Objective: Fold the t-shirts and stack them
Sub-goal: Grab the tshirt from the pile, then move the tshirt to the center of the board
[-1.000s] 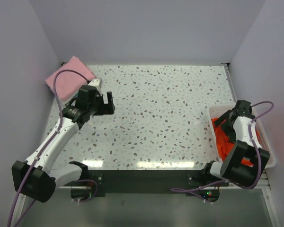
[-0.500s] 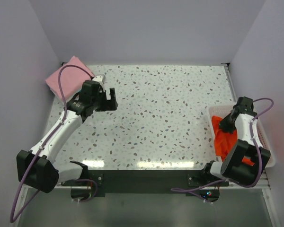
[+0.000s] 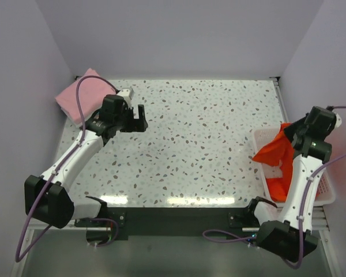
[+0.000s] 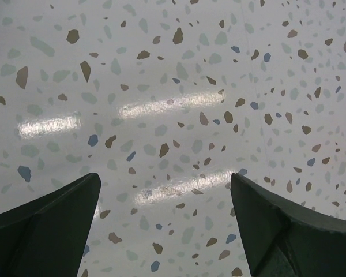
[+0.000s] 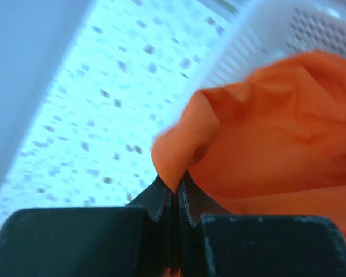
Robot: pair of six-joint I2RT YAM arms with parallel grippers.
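**Right gripper [image 5: 174, 189] clamped on orange-red t-shirt [image 3: 275, 151] over basket [image 3: 330, 193]; left gripper [image 3: 137, 122] spread wide**

Surface and room, near to far: At 6 o'clock the black base rail [image 3: 179, 218] runs along the near edge. Beyond it your table [image 3: 207, 144] is glossy white terrazzo with grey, brown and blue flecks, and it shows strip-light glare. The white mesh basket sits at the 4 o'clock edge. Pale lavender walls [image 3: 184, 40] close the left, right and far sides.

Task items: The orange-red t-shirt is partly down in the basket. The rest is pulled up into a peak above the basket's left rim. A folded pink t-shirt [image 3: 75, 92] lies in the far corner at 10 o'clock, against the left wall.

Arms: Your right arm stands up from 5 o'clock and bends over the basket. The right gripper's fingers are pressed together, and the wrist view shows a fold of orange cloth pinched between the tips.

Your left arm reaches from 7 o'clock toward 10 o'clock. The left gripper's fingers stand far apart with nothing between them, and only terrazzo shows below. It is near the pink t-shirt but not touching it. It is well above the table.
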